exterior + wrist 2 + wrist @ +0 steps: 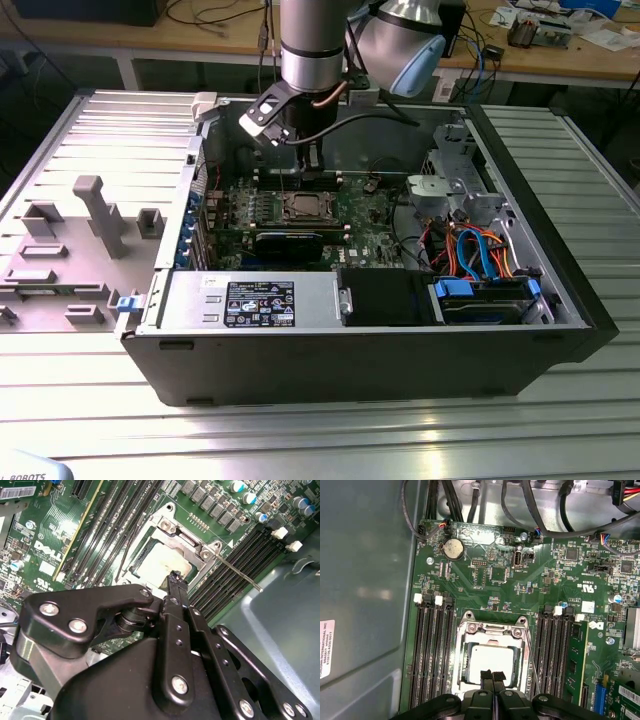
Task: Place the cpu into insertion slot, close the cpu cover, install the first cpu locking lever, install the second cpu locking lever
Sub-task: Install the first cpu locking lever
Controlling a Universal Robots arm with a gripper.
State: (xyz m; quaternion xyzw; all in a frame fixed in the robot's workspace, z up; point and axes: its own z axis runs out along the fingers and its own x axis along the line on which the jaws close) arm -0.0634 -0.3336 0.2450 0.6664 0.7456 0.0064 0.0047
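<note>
Exterior view: open computer case (560, 300) lying on a ribbed metal table (320, 440), arm (312, 50) hanging down into it over the green motherboard (370, 225); gripper (310, 178) poised just above the socket (305, 206) near the board's middle. First wrist view: cpu cover (462, 655) lying flat around the cpu (492, 656), seated in the socket between two banks of memory slots (430, 650); fingertips (486, 675) pressed together, nothing between them, just over the cpu's edge. Second wrist view: same closed fingertips from the side, plus a thin lever rod (239, 572) angling out from a socket corner across the memory slots.
</note>
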